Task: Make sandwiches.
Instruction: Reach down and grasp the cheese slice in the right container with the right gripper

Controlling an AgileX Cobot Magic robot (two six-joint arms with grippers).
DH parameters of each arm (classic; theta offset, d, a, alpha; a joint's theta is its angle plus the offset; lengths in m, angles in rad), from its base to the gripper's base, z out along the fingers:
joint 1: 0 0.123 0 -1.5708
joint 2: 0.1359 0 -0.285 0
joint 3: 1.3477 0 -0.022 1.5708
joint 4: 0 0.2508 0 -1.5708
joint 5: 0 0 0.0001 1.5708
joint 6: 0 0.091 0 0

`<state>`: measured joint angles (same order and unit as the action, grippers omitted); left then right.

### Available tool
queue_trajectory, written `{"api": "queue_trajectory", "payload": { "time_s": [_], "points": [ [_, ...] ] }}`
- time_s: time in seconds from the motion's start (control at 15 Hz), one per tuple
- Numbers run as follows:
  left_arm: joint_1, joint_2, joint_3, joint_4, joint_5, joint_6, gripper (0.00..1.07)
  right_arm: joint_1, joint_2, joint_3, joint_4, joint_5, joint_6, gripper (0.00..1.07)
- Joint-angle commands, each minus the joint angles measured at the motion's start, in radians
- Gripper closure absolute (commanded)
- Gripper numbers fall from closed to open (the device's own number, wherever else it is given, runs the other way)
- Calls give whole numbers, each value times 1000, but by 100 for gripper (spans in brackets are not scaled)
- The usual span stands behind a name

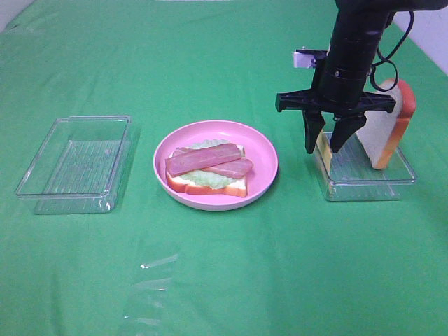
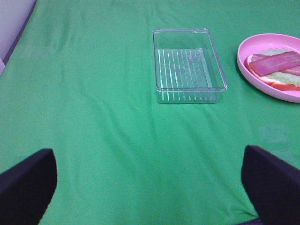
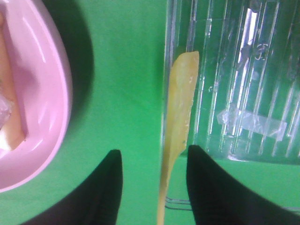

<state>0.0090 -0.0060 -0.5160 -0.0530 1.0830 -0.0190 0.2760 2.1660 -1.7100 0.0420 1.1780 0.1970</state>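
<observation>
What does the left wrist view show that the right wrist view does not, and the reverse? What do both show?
Only the left wrist view: an empty clear tray and the left gripper, open wide. Only the right wrist view: a yellow cheese slice standing on edge at the wall of a second tray, between the fingers of the right gripper. Both: the pink plate, part of the sandwich on it, and the green cloth.

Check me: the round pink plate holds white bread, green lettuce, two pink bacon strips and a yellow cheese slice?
No: the round pink plate holds everything but the yellow cheese slice. The exterior high view shows it standing in the right-hand clear plastic tray, straddled by the black claw.
</observation>
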Motion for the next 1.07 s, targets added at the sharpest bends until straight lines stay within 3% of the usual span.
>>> {"api": "queue_trajectory", "payload": {
  "time_s": [0.07,0.27,0.67,0.73,0.8,0.87,1.07],
  "points": [
    [2,-21,0,2,-6,-4,6,-3,0,10,-14,-4,-7,72],
    [2,-21,0,2,-6,-4,6,-3,0,10,-42,-3,-4,84],
    [2,-21,0,2,-6,-4,6,-3,0,10,-42,3,-4,84],
    [2,-21,0,2,-6,-4,6,-3,0,10,-42,4,-4,88],
    [2,-21,0,2,-6,-4,6,-3,0,10,-42,6,-5,102],
    [2,-21,0,2,-6,-4,6,-3,0,10,-42,7,-17,107],
    [2,-21,0,2,-6,-4,6,-3,0,10,-50,2,-18,107]
  ]
}}
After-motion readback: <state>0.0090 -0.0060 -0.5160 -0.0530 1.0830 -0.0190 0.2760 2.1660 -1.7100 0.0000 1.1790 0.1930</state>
